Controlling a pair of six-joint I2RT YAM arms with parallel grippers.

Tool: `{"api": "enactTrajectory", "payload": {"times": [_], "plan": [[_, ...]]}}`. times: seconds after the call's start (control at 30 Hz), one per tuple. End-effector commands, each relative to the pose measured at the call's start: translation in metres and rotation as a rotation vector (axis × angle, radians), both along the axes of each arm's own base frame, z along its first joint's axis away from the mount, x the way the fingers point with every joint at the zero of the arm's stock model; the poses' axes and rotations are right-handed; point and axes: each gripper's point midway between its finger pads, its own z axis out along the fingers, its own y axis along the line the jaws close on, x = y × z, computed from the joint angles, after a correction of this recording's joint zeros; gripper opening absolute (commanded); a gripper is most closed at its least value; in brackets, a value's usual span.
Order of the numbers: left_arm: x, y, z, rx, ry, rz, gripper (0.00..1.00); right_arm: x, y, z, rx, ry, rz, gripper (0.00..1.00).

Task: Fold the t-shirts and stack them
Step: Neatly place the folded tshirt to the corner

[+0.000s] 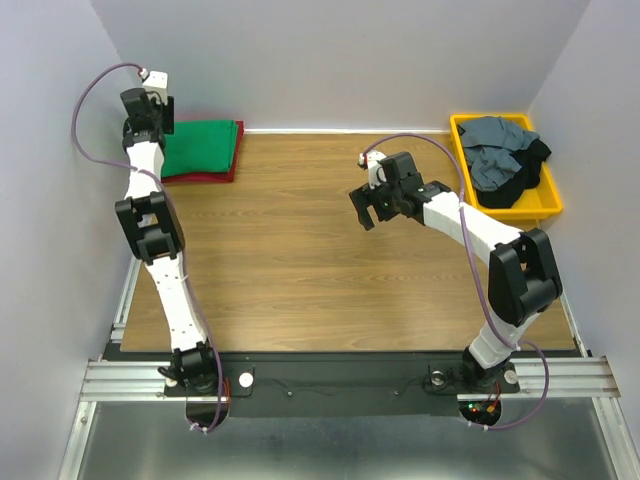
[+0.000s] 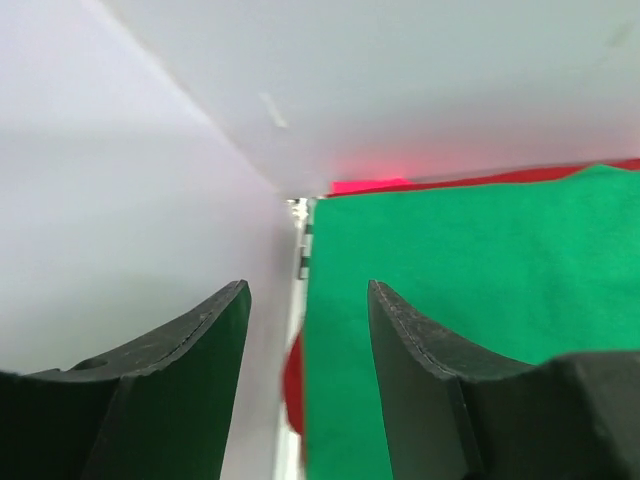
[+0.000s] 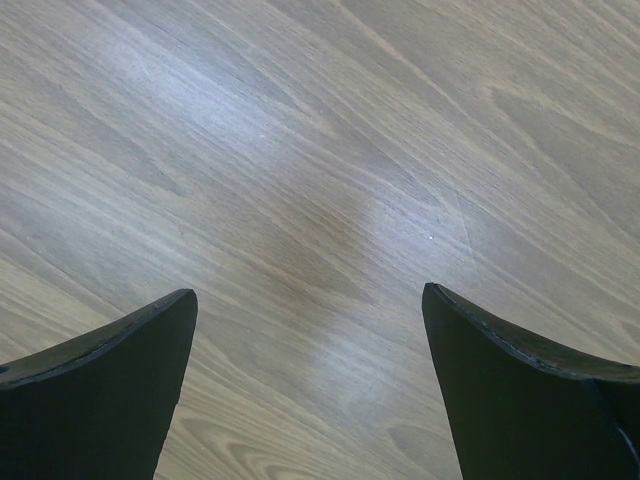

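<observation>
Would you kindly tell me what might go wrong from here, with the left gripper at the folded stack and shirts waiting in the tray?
1. The left gripper, open, sits above the green shirt's corner, close to the wall; withdrawing could bump it.
2. The grey shirt and black shirt lie bunched together in the yellow tray; the open right gripper, over the table, may lift both at once.

Dark red t-shirt (image 1: 205,179) mostly hidden under green t-shirt (image 1: 200,148); tray (image 1: 548,206) shirts (image 1: 495,160) count unclear.
</observation>
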Motion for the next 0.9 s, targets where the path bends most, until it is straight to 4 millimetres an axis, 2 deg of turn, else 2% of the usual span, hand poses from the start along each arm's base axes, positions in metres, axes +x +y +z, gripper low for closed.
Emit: {"api": "enactTrajectory", "payload": {"times": [0.0,0.1,0.13,0.2,0.23,0.27,0.3,0.33,0.37,0.47,0.5,0.57,0.6,0.63,0.67,0.7,0.73,0.77,0.8,0.83,0.87], "plan": [[-0.033,0.012,0.146,0.081,-0.227,-0.001,0.62,0.008,0.002,0.031,0.032,-0.072,-0.007,1.00],[-0.045,0.002,0.141,0.046,-0.198,-0.042,0.60,0.006,0.000,0.034,0.030,-0.078,-0.012,1.00],[-0.050,-0.002,0.128,0.006,-0.163,-0.049,0.59,0.006,-0.001,0.036,0.031,-0.083,-0.014,1.00],[-0.060,-0.019,0.131,-0.042,-0.147,-0.121,0.59,0.006,-0.002,0.037,0.033,-0.085,-0.018,1.00],[-0.068,-0.029,0.134,-0.079,-0.142,-0.144,0.65,0.007,-0.004,0.040,0.038,-0.091,-0.025,1.00],[-0.072,-0.036,0.136,-0.104,-0.140,-0.168,0.65,0.007,-0.005,0.042,0.044,-0.091,-0.030,1.00],[-0.078,-0.049,0.136,-0.144,-0.129,-0.222,0.79,0.007,-0.007,0.043,0.051,-0.091,-0.034,1.00],[-0.085,-0.057,0.129,-0.180,-0.109,-0.238,0.88,0.008,-0.010,0.046,0.059,-0.093,-0.046,1.00],[-0.096,-0.073,0.146,-0.216,-0.126,-0.270,0.97,0.008,-0.015,0.051,0.068,-0.099,-0.059,1.00],[-0.122,-0.096,0.158,-0.223,-0.109,-0.294,0.97,0.009,-0.031,0.064,0.102,-0.116,-0.107,1.00],[-0.130,-0.115,0.154,-0.225,-0.074,-0.316,0.97,0.008,-0.035,0.068,0.113,-0.119,-0.118,1.00],[-0.154,-0.134,0.156,-0.205,-0.051,-0.332,0.97,0.006,-0.049,0.067,0.150,-0.096,-0.158,1.00],[-0.163,-0.145,0.154,-0.203,-0.039,-0.351,0.98,0.004,-0.056,0.071,0.168,-0.097,-0.176,1.00],[-0.180,-0.167,0.150,-0.203,-0.023,-0.385,0.98,0.003,-0.069,0.066,0.192,-0.071,-0.211,1.00],[-0.189,-0.179,0.148,-0.199,-0.014,-0.400,0.98,-0.002,-0.068,0.065,0.198,-0.064,-0.202,1.00],[-0.196,-0.184,0.143,-0.178,-0.002,-0.376,0.98,-0.001,-0.082,0.062,0.220,-0.041,-0.264,1.00],[-0.207,-0.209,0.121,-0.176,0.051,-0.411,0.97,-0.005,-0.090,0.061,0.230,-0.032,-0.299,1.00],[-0.221,-0.215,0.127,-0.154,0.037,-0.402,0.98,-0.006,-0.102,0.058,0.225,-0.024,-0.330,1.00],[-0.230,-0.221,0.119,-0.149,0.051,-0.410,0.98,-0.009,-0.108,0.056,0.218,-0.022,-0.347,1.00],[-0.248,-0.240,0.103,-0.162,0.079,-0.450,0.98,-0.018,-0.119,0.047,0.189,-0.012,-0.376,1.00],[-0.257,-0.246,0.097,-0.170,0.089,-0.464,0.98,-0.023,-0.124,0.044,0.175,-0.012,-0.388,1.00]]}}
